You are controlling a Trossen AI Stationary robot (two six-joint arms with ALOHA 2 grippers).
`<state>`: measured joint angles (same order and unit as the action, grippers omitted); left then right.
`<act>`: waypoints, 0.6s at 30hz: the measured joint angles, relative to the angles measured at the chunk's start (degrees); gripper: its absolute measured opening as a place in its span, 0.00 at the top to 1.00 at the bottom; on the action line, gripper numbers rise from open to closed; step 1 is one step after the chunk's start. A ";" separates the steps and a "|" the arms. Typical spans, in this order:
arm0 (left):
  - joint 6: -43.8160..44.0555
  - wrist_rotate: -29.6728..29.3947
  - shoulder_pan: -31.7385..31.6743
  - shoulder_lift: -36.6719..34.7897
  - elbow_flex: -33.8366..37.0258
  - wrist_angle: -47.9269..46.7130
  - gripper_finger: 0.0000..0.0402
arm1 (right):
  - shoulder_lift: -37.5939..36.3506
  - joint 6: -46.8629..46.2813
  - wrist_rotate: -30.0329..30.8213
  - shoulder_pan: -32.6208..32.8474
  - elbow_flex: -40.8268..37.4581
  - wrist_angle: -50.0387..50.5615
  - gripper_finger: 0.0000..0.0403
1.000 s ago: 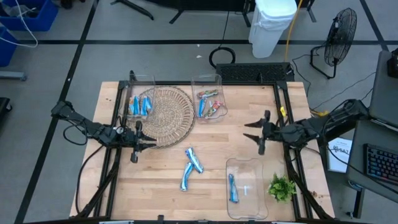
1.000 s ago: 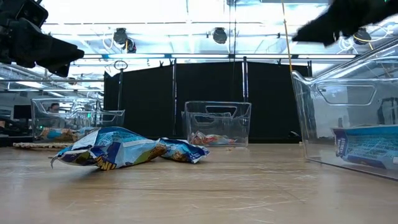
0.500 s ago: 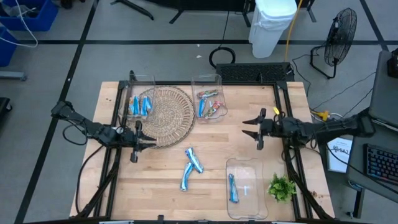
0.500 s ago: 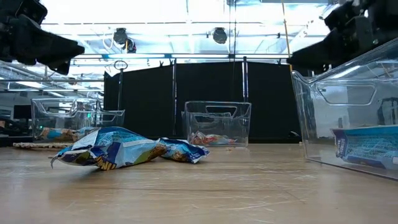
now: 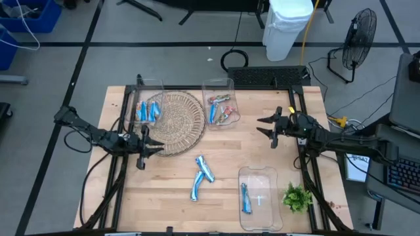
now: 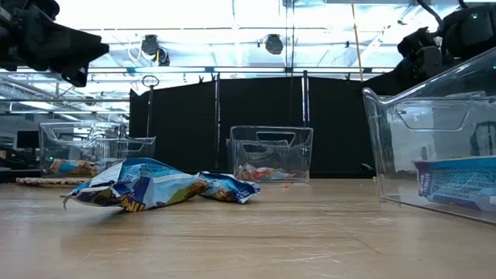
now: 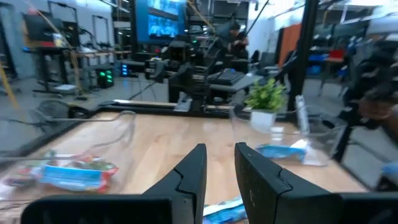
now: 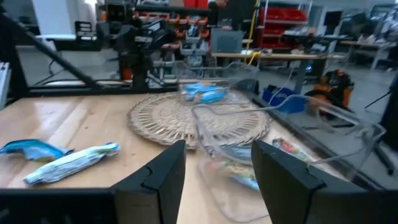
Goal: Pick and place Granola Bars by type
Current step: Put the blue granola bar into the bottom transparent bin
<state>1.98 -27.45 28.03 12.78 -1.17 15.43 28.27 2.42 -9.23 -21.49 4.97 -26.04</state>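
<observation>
Two blue-wrapped granola bars (image 5: 204,168) (image 5: 196,186) lie flat mid-table, touching at one end; in the low view they are the crumpled pair (image 6: 139,186) (image 6: 229,187). One blue bar (image 5: 245,198) lies in the near clear bin (image 5: 259,176). Blue bars (image 5: 147,110) sit in the far left bin, mixed blue and reddish bars (image 5: 222,113) in the far middle bin. My left gripper (image 5: 144,147) hovers open at the wicker mat's near left edge. My right gripper (image 5: 269,127) hovers open over bare wood, right of the middle bin. Neither holds anything.
A round wicker mat (image 5: 174,121) lies between the two far bins. A green leafy sprig (image 5: 297,196) stands by the near bin at the table's right near corner. Bare wood lies between the loose bars and my right gripper. Black frame posts run along both table sides.
My right gripper has moved toward the table's far edge and a little toward the middle bin, its arm swinging flatter along the right side; it stays open. The bars have not moved.
</observation>
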 joint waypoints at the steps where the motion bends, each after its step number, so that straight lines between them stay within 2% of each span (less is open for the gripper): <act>1: 0.95 0.74 0.00 0.00 0.00 0.12 0.78 | 0.00 0.00 0.01 -0.39 -0.47 -1.10 0.57; 6: 3.79 1.82 -0.10 0.02 0.00 -0.08 0.78 | -0.04 -0.20 0.21 -0.84 -1.69 -4.10 0.57; 11: 15.77 1.50 -1.61 2.11 -0.02 -0.52 0.78 | 0.22 -0.20 0.15 -0.84 -1.78 -3.76 0.57; 14: 17.06 1.41 -2.52 7.70 -1.89 -0.93 0.78 | 0.22 -0.20 0.15 -0.84 -1.84 -3.72 0.57; 18: 16.13 2.06 -3.56 19.78 -8.80 -2.70 0.78 | 0.24 -0.20 0.15 -0.84 -1.88 -3.71 0.57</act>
<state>18.12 -25.40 24.47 32.55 -9.97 12.73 28.51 2.22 -9.08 -22.33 3.09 -29.75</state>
